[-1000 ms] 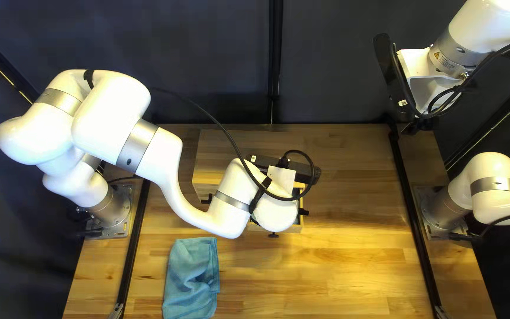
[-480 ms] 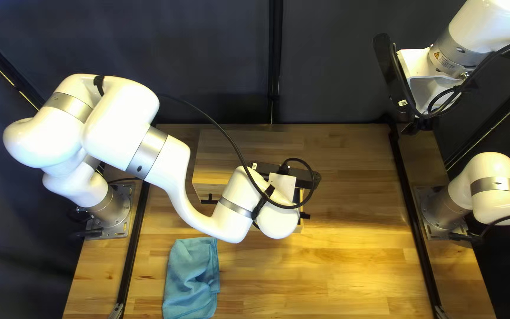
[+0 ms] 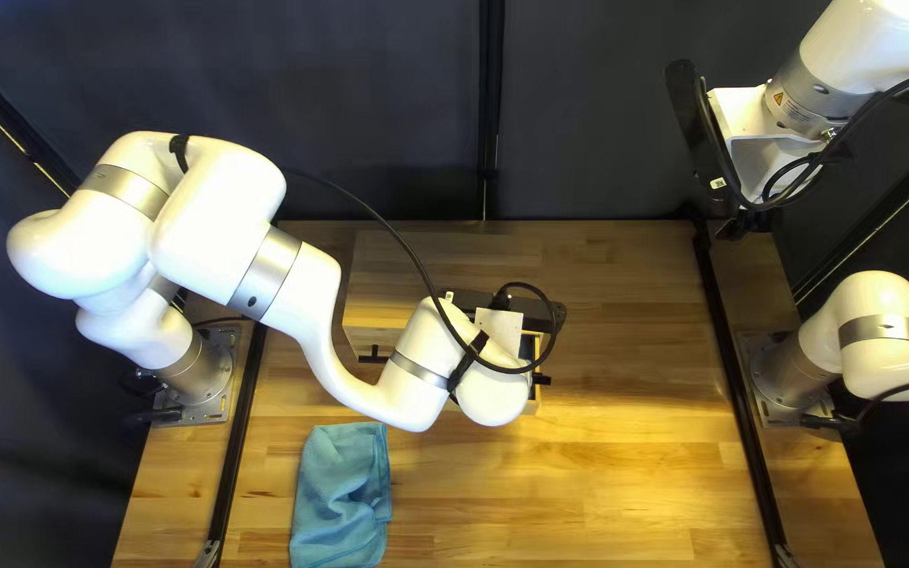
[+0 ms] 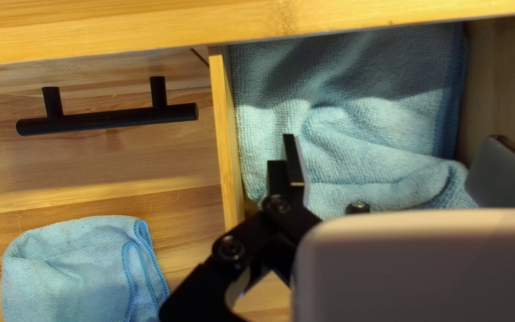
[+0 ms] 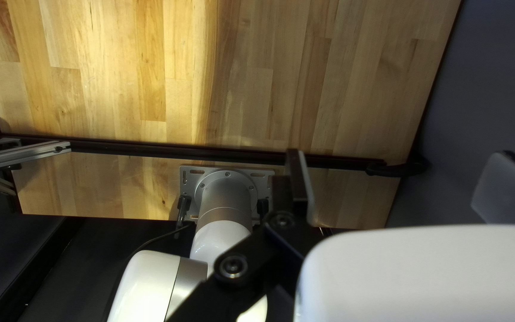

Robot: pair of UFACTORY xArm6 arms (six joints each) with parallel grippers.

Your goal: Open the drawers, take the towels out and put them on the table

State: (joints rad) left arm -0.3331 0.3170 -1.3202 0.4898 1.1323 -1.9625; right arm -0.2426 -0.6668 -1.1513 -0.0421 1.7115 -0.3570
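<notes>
While the left hand [image 4: 396, 156] gapes wide over the drawer's [image 4: 226, 147] crumpled blue towel [image 4: 365, 129], another towel [image 3: 342, 493] lies at the wooden worktop's [image 3: 620, 473] near edge; dark curtain [image 3: 344, 95] behind.

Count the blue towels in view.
2. One towel lies on the table; the other towel sits in the open drawer, ahead of the left end effector. More could be hidden.
</notes>
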